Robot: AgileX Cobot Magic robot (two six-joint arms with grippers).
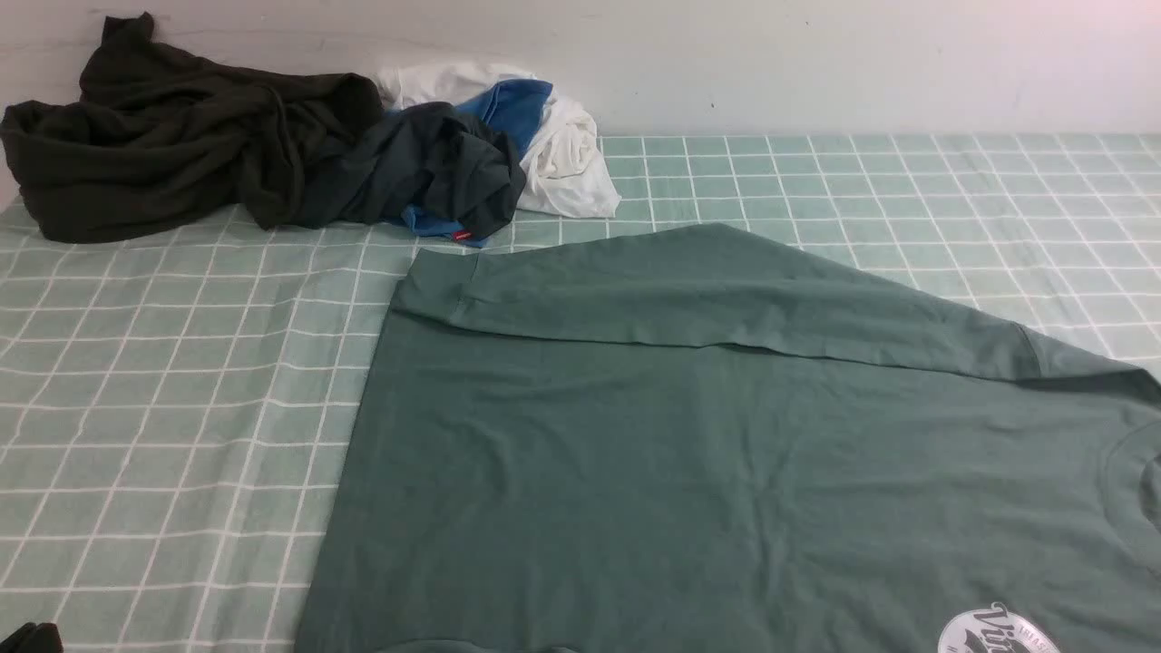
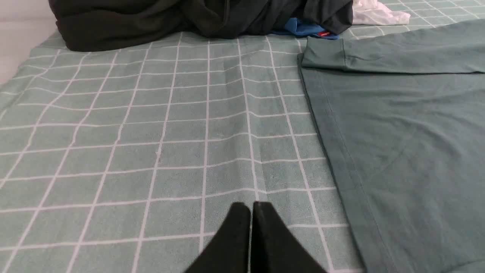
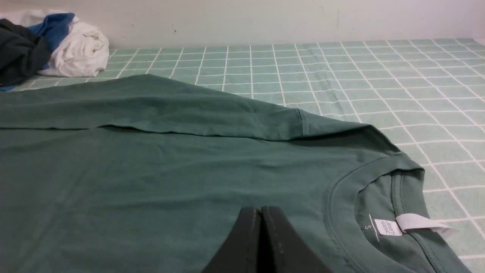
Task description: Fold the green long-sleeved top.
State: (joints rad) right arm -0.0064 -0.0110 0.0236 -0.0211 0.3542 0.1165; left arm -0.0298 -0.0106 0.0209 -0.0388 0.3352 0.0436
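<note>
The green long-sleeved top (image 1: 726, 453) lies flat on the checked sheet, its neckline (image 3: 363, 182) toward the right and its hem toward the left. Its far sleeve (image 1: 707, 290) is folded across the body, cuff (image 2: 324, 53) at the hem side. Part of a white round logo (image 1: 993, 635) shows at the front edge. My left gripper (image 2: 251, 204) is shut and empty above bare sheet, just left of the hem (image 2: 333, 151). My right gripper (image 3: 260, 208) is shut and empty over the chest area, near the collar with its white label (image 3: 413, 223).
A dark olive-black garment (image 1: 181, 145) and a white-and-blue garment (image 1: 544, 127) are heaped at the back left against the wall. The green checked sheet (image 1: 163, 408) covers the whole surface. A dark bit of something (image 1: 27, 639) peeks in at the front left corner.
</note>
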